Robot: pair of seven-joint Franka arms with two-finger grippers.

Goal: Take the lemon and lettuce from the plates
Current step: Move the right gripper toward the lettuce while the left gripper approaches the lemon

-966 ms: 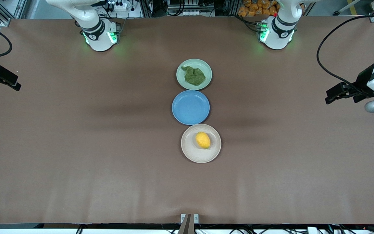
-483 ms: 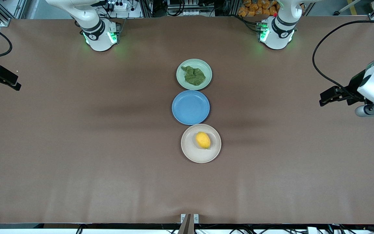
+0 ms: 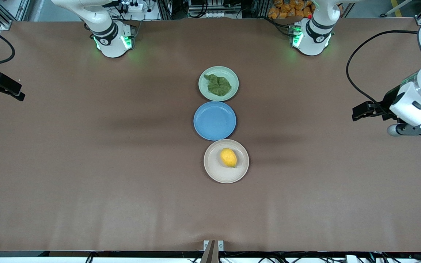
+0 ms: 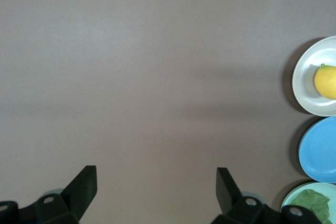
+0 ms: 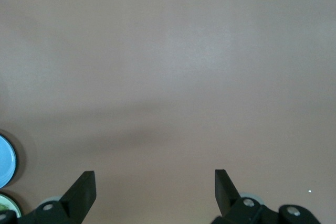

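The yellow lemon [image 3: 228, 157] lies on the beige plate [image 3: 214, 171], the plate nearest the front camera. The dark green lettuce [image 3: 218, 85] lies on the pale green plate [image 3: 232, 76], the plate nearest the arm bases. My left gripper [image 3: 356, 113] is open and empty above bare table at the left arm's end. In the left wrist view [image 4: 156, 182] the lemon [image 4: 326, 81], beige plate [image 4: 304, 85] and lettuce [image 4: 314, 204] show at the edge. My right gripper [image 3: 16, 95] is open and empty over the right arm's end of the table [image 5: 155, 182].
An empty blue plate [image 3: 214, 120] sits between the two task plates, touching both; it also shows in the left wrist view [image 4: 320, 150] and the right wrist view [image 5: 5, 161]. Black cables hang by each arm. The brown table [image 3: 86, 164] spreads wide around the plates.
My left gripper has moved over the table toward the plates and slightly nearer the front camera. The right arm has barely moved. The plates, lemon and lettuce have not moved.
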